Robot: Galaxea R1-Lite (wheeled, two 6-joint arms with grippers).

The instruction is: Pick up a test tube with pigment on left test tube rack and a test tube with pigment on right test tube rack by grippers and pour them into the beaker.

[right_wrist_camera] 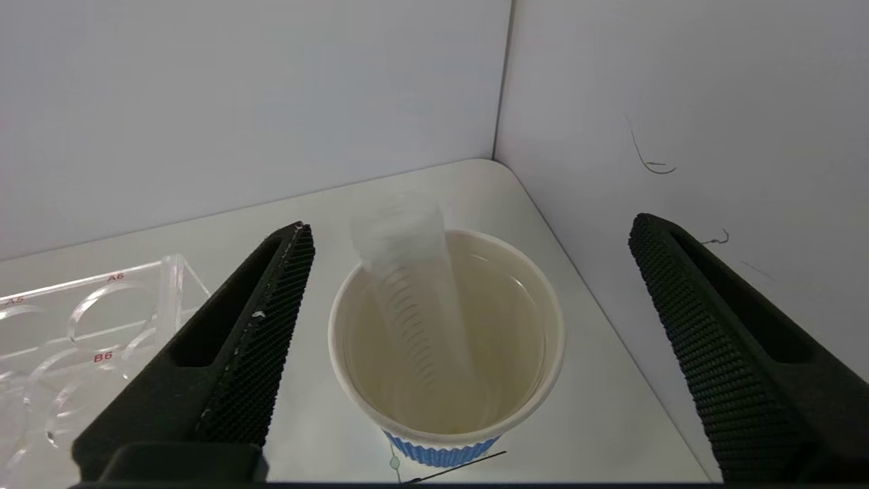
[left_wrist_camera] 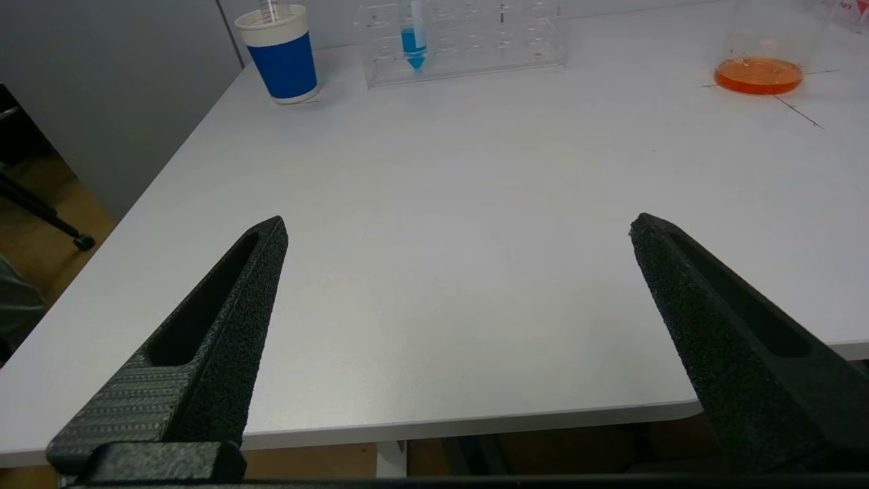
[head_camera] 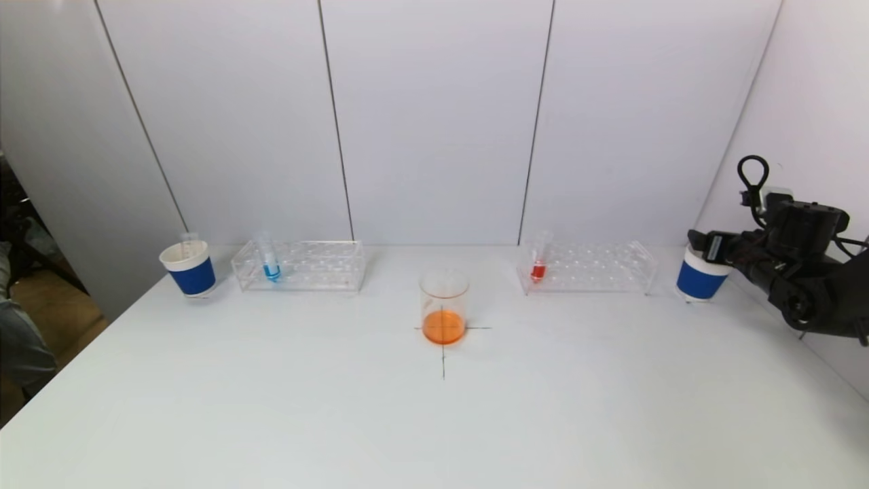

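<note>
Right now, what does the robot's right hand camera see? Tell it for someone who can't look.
An empty clear test tube leans inside a white paper cup with a blue band, right below the open right gripper. The cup stands in the table's corner by the white walls, beside the end of a clear tube rack.

Centre: beaker on counter.
Left: left rack, left cup outside it.
Right: right rack, right cup outside it.
</note>
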